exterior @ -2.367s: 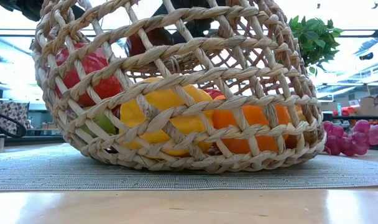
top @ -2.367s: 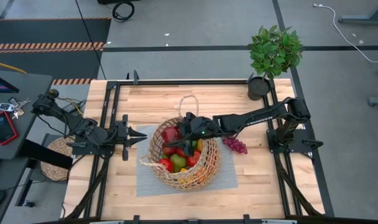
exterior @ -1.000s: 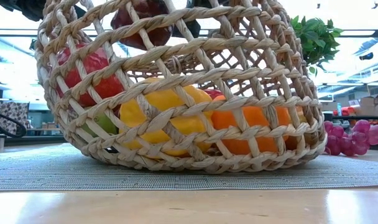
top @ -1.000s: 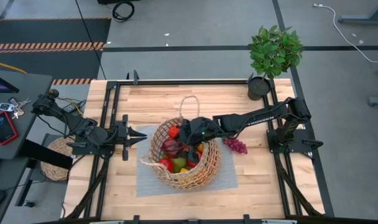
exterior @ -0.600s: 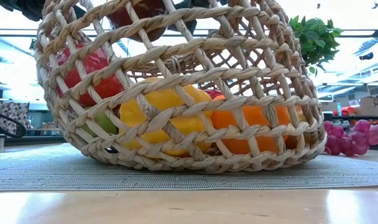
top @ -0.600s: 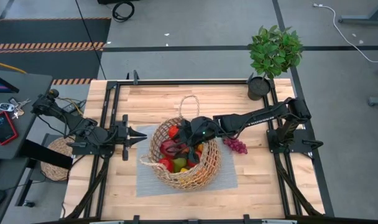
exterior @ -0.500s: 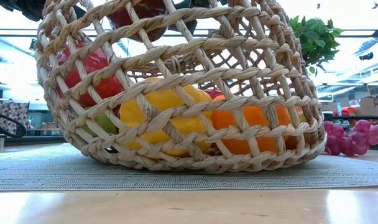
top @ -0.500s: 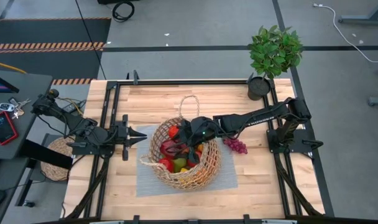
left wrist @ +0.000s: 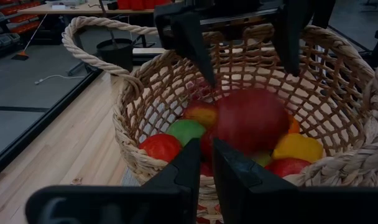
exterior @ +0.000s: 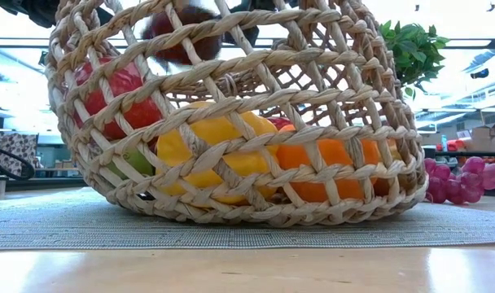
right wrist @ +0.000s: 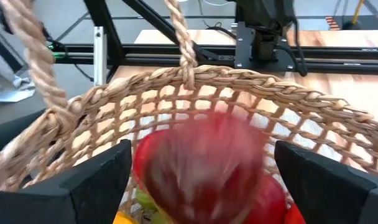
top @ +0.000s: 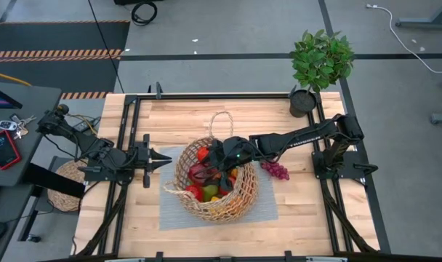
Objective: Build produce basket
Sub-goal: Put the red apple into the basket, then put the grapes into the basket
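Right now the right gripper (top: 219, 166) hangs over the open mouth of the wicker basket (top: 239, 204), its fingers (left wrist: 195, 46) spread wide with nothing clamped between them. A dark red fruit (left wrist: 250, 121), blurred as if falling, sits just below those fingers and above the pile: a red piece, a green one, a yellow one and an orange one already lie inside. The basket stands tilted on a grey mat (top: 170, 215) in the middle of the table (top: 177, 120).

The main risk is the bounce. A round fruit landing on other round fruit could roll toward the low side of the tilted rim and go over it. The basket itself looks light, and a knock from the wrist on the rim or the loop handle (top: 219, 118) as the arm pulls out could tip it further.

The purple grapes (top: 275, 169) lie on the table just beside the basket, under the right arm; they look soft and loose, so a hard pinch could shed or crush them.

The left gripper (top: 161, 158) waits beside the mat with fingers closed on nothing.
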Action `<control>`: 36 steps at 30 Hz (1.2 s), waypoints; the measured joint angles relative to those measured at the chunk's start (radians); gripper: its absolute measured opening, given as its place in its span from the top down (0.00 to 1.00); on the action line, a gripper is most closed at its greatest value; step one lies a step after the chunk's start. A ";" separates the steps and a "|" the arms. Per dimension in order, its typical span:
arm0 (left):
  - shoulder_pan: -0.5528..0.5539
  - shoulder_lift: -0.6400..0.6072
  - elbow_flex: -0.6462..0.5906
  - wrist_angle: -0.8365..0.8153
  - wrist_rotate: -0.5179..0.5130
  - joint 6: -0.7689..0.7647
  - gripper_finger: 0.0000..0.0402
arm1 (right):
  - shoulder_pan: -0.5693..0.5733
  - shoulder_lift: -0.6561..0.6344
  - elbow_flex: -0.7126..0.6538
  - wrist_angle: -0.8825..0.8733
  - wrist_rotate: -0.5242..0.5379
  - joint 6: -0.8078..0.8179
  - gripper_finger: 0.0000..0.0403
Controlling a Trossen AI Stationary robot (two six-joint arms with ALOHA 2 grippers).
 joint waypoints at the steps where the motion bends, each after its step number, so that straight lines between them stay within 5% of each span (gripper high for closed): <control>1: 0.000 0.000 0.000 0.000 0.000 0.000 0.88 | 0.000 0.000 0.000 0.000 0.007 0.000 0.01; 28: 0.000 0.000 0.000 0.000 0.000 0.000 0.88 | 0.003 0.001 0.000 0.040 0.003 0.071 0.01; 36: 0.000 0.000 0.000 0.000 0.000 0.000 0.88 | 0.092 -0.063 0.000 0.054 0.358 -0.026 0.01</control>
